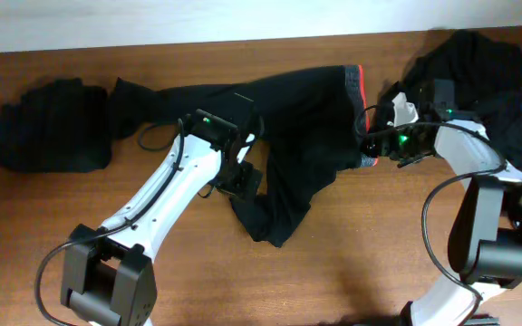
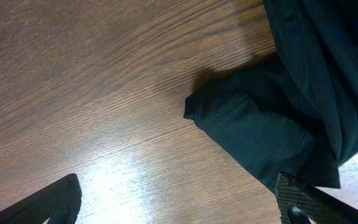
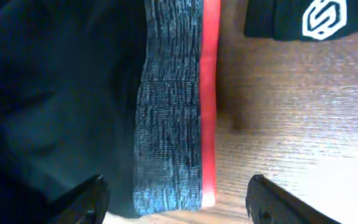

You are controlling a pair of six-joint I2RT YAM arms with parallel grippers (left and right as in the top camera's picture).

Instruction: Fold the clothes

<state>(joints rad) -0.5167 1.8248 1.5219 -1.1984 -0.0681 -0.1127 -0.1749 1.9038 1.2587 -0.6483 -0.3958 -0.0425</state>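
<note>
Seemingly unclamped, the trousers [image 1: 297,118] waistband [image 3: 166,112] edge lies inside the spread right gripper [image 3: 178,186]; left gripper [image 2: 178,183] gapes over open table [image 2: 73,74].

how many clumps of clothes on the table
3: a black bundle at far left, black trousers spread across the middle, a dark heap at far right that may hide several garments.

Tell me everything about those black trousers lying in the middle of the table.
The trousers are soft black cloth with a ribbed grey waistband edged in bright red lining. They lie spread and rumpled, unfolded, on the wooden table, one leg end flat on the wood. The right gripper straddles the waistband, jaws open.
</note>
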